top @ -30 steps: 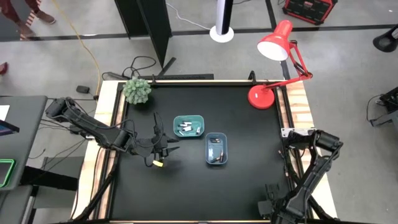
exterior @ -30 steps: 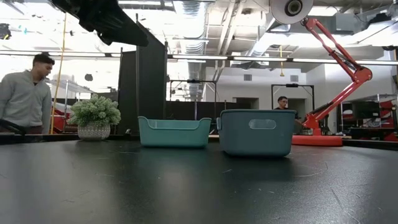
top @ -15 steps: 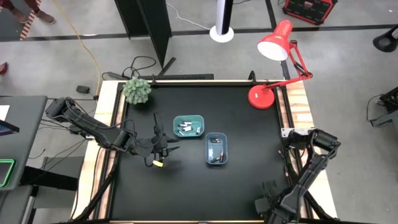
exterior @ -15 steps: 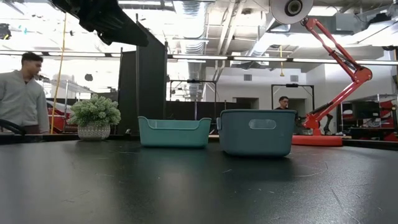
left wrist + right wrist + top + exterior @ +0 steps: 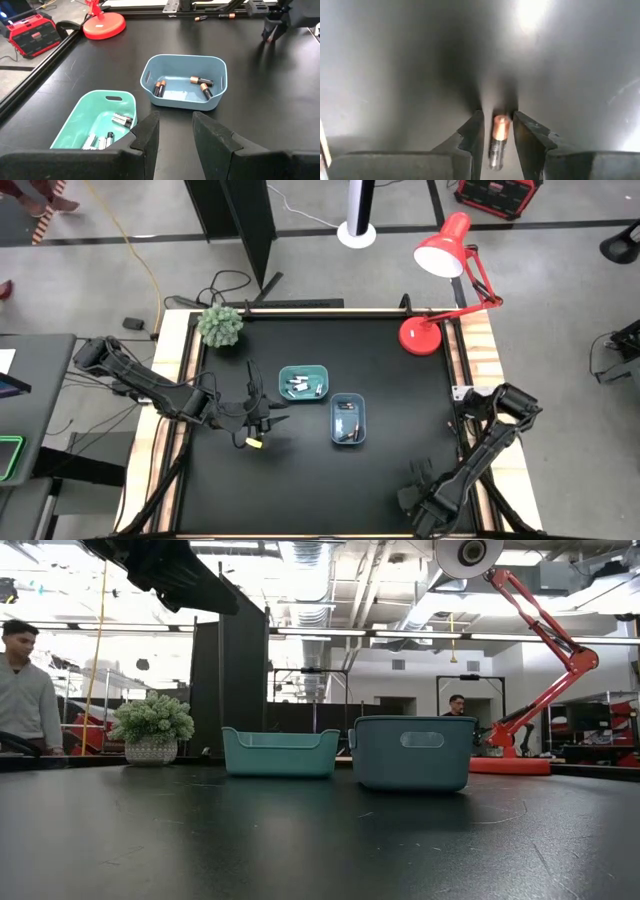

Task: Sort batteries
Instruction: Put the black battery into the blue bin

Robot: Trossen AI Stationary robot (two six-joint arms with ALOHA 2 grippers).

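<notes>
The red desk lamp [image 5: 440, 290] serves as the landmark: its round base sits at a far corner of the black worktop [image 5: 320, 480], its shade hanging past the edge. Beyond the lamp lies a grey concrete floor [image 5: 560, 270] crossed by a dark line. A white pillar base [image 5: 356, 230] stands on that floor, and farther along from the lamp a black partition [image 5: 235, 220]. A small potted plant [image 5: 220, 326] occupies the far corner opposite the lamp. Seen level, strip lights and ducts run along the ceiling [image 5: 330, 580], and 1 person [image 5: 25, 690] stands behind the plant.
</notes>
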